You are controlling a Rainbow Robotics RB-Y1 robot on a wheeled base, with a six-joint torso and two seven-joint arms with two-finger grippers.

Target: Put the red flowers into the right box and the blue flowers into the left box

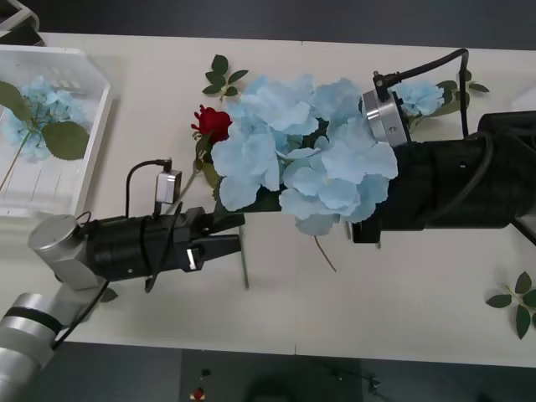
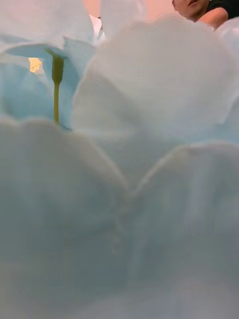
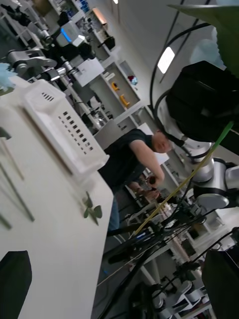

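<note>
The table [image 1: 402,318] is carrying the scene, with the left box [image 1: 92,142] sitting at its far left and already holding one blue bloom [image 1: 38,113] with a leaf. Over the table's centre, a large cluster of the blue flowers [image 1: 306,155] is hanging above the surface at the end of the right arm; its petals [image 2: 149,99] are pressing right up against the right wrist camera. The right gripper is lying behind this cluster, its fingers clamped on the stem. A thin stem [image 1: 325,253] is trailing from under the cluster toward the near edge, suggesting a long axis running roughly up-and-down, bloom end on top. The left gripper [image 1: 219,237] is reaching in from the left, fingers standing wide apart and holding nothing, just beside the cluster's lower left edge. The left box lies well to the left of the cluster, so the carry is likely to run leftward across the table. The left arm is nearer that box. One of the red flowers [image 1: 213,123] is lying just left of the cluster. Another blue bloom [image 1: 419,96] is resting beyond the right wrist. Loose leaf sprigs [image 1: 517,303] are lying at the right edge.
</note>
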